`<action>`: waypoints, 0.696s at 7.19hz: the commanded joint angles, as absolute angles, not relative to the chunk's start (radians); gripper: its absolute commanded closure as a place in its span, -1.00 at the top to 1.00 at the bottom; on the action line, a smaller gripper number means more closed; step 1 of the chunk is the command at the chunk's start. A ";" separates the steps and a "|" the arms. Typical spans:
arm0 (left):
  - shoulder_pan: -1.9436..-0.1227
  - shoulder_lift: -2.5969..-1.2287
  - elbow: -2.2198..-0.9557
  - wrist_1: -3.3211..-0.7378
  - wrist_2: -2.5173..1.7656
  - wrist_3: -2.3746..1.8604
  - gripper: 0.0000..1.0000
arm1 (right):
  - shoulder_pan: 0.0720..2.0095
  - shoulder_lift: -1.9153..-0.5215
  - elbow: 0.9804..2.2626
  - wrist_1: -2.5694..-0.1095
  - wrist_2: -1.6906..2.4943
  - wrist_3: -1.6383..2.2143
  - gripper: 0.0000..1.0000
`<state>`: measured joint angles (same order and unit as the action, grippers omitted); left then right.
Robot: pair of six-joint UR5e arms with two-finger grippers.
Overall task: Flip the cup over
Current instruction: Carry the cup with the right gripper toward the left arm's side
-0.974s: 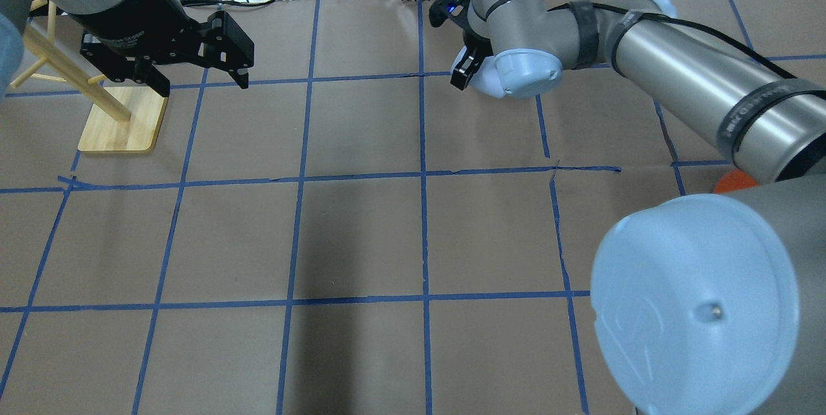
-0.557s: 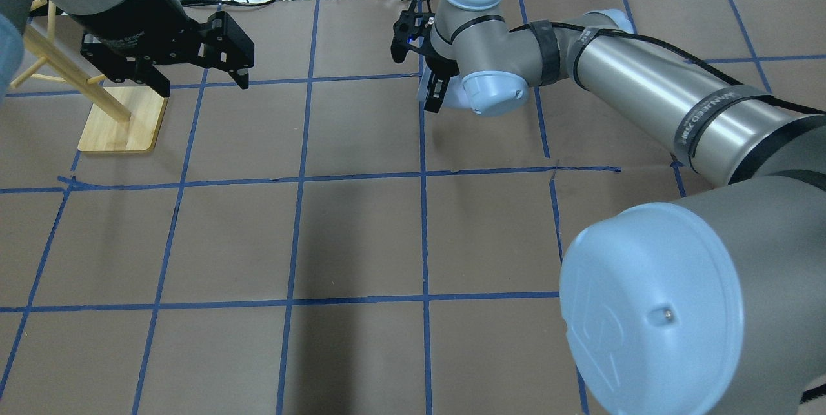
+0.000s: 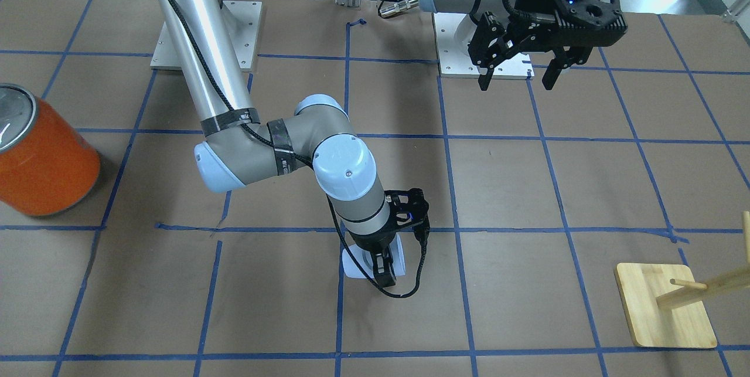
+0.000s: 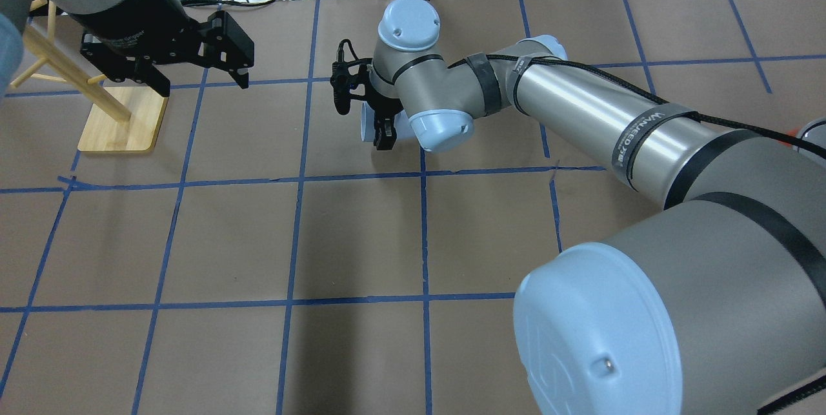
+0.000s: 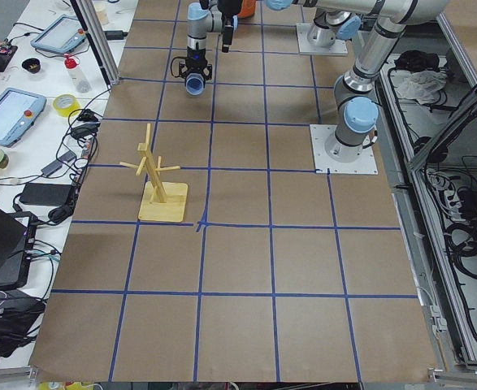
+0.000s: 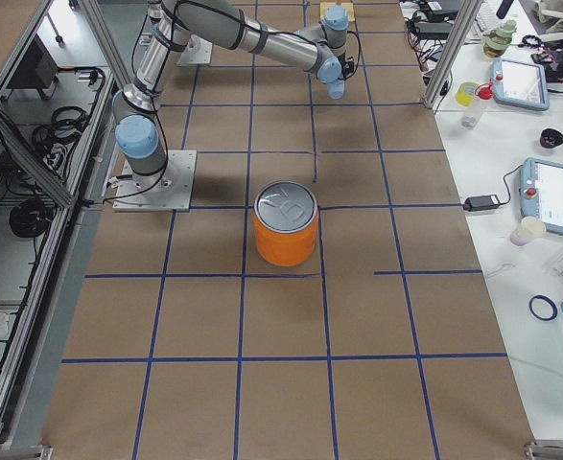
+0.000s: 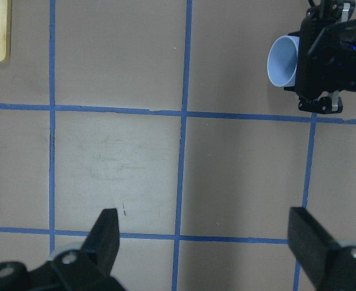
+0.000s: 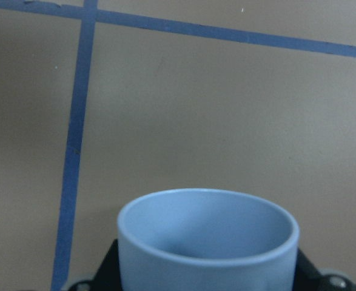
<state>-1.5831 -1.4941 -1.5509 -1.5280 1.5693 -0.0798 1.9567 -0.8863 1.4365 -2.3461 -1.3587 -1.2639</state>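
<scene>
Right gripper (image 3: 384, 271) clamped on the cup (image 3: 351, 267), which is held sideways low over the table (image 3: 527, 189), at six o'clock in the front-facing view.
The orange can (image 3: 47, 160) stands at nine o'clock with its top closed and its contents hidden. The left gripper (image 3: 517, 81) hangs spread and empty at one o'clock. The cup's blue inside is bare. The likely risks are the smooth tapered wall slipping during the turn, or the rim catching the table.

Cannot see the base of the cup (image 8: 208, 236): cut off by the right wrist view's lower edge. Mostly covered by the right hand (image 3: 382, 268) from the front, by the wrist from overhead. Cropped at the front view's left edge: orange can (image 3: 41, 160). Too small in side views to read the grip.
</scene>
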 commanded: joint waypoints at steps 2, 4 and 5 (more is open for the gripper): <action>-1.583 -1.494 -1.551 -1.529 1.569 -0.080 1.00 | 1.963 -0.879 1.445 -2.349 -1.313 -1.264 -0.05; -1.583 -1.494 -1.551 -1.528 1.569 -0.080 1.00 | 1.970 -0.882 1.456 -2.349 -1.305 -1.261 0.88; -1.583 -1.493 -1.551 -1.529 1.569 -0.081 1.00 | 1.970 -0.885 1.457 -2.349 -1.307 -1.250 1.00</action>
<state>-1.5831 -1.4938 -1.5509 -1.5287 1.5693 -0.0801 1.9677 -0.8821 1.4537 -2.3484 -1.3076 -1.2594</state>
